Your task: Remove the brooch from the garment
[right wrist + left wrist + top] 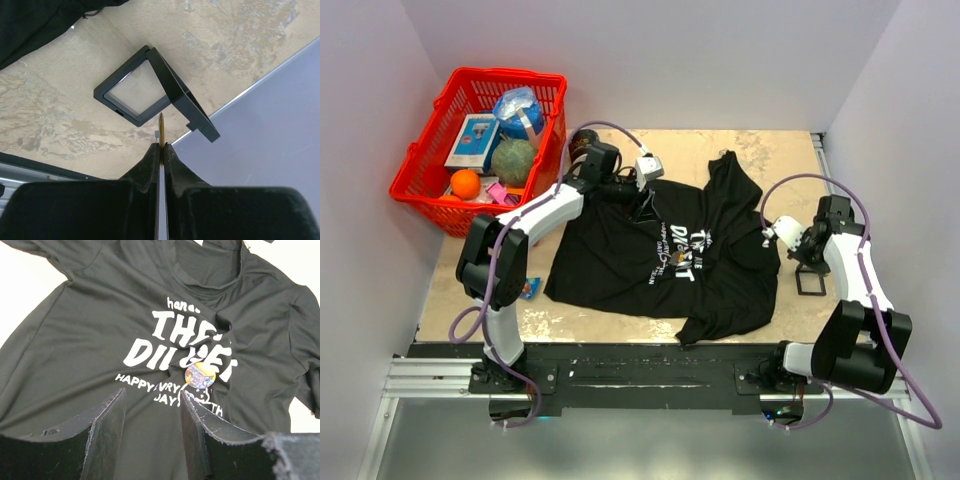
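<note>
The black T-shirt (620, 262) with white lettering lies spread in the middle of the table and fills the left wrist view (85, 335). A round, multicoloured brooch (200, 375) is pinned on the lettering, where the cloth puckers. My left gripper (152, 396) is open and empty above the shirt, and the brooch lies just beyond its right finger; in the top view it (642, 205) hovers over the shirt's lower body. My right gripper (161, 146) is shut on a thin, gold-edged flat piece (161, 127) seen edge-on, above a small open black frame box (134, 95).
A red basket (424, 165) at the back left holds an orange, a green ball, a blue bag and a box. A small blue item (529, 288) lies near the left arm. The black frame box (810, 281) sits near the table's right edge by the wall.
</note>
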`<state>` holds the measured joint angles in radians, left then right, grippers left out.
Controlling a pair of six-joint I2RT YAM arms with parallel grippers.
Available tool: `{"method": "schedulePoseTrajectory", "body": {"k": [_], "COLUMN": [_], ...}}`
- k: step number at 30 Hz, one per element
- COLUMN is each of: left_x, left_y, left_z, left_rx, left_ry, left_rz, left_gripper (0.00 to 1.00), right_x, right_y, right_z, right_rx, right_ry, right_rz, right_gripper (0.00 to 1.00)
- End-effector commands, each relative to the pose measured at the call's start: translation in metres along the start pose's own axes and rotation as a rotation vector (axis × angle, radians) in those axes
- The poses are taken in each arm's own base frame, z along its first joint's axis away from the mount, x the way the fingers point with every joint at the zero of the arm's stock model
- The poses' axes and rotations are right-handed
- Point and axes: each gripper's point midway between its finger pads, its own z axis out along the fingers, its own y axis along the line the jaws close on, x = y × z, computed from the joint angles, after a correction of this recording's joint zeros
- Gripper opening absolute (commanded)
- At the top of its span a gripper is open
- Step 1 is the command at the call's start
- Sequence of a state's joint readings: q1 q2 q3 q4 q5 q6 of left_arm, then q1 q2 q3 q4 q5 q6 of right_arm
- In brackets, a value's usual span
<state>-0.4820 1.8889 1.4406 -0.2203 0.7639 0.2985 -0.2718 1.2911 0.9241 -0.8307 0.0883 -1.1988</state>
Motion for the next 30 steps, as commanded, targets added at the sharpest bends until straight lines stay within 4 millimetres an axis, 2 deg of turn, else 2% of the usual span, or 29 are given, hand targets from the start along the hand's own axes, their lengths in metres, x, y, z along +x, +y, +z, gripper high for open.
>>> {"method": "schedulePoseTrajectory", "body": {"k": [1, 4, 13, 23, 27, 30], "left_x": [0.000, 0.003, 0.010, 0.006, 0.006, 0.008], "left_y": [0.003, 0.005, 0.002, 0.009, 0.010, 0.010], "left_z": [-0.004, -0.004, -0.002, 0.004, 0.006, 0.008], "left_rx": [-0.026, -0.040, -0.045, -0.040, -0.033, -0.029], "left_ry": [-0.013, -0.007, -0.006, -0.017, -0.021, -0.020], "left_rz": [0.044, 0.054, 0.014, 0.005, 0.000, -0.005], "left_gripper": [0.51, 0.51, 0.51, 0.50, 0.50, 0.50], "right_x": [-0.003, -0.005, -0.010, -0.003, 0.000, -0.003], "right_y": [-0.008, -0.007, -0.027, -0.022, -0.014, -0.008], "right_z": [0.008, 0.018, 0.033, 0.047, 0.050, 0.051], "right_rx": [-0.014, -0.031, -0.016, -0.021, -0.047, -0.065], "right_ry": [0.000, -0.008, 0.008, 0.044, 0.052, 0.031], "right_rz": [-0.050, -0.097, -0.118, -0.163, -0.158, -0.129], "right_gripper": [0.00, 0.00, 0.00, 0.00, 0.10, 0.11]}}
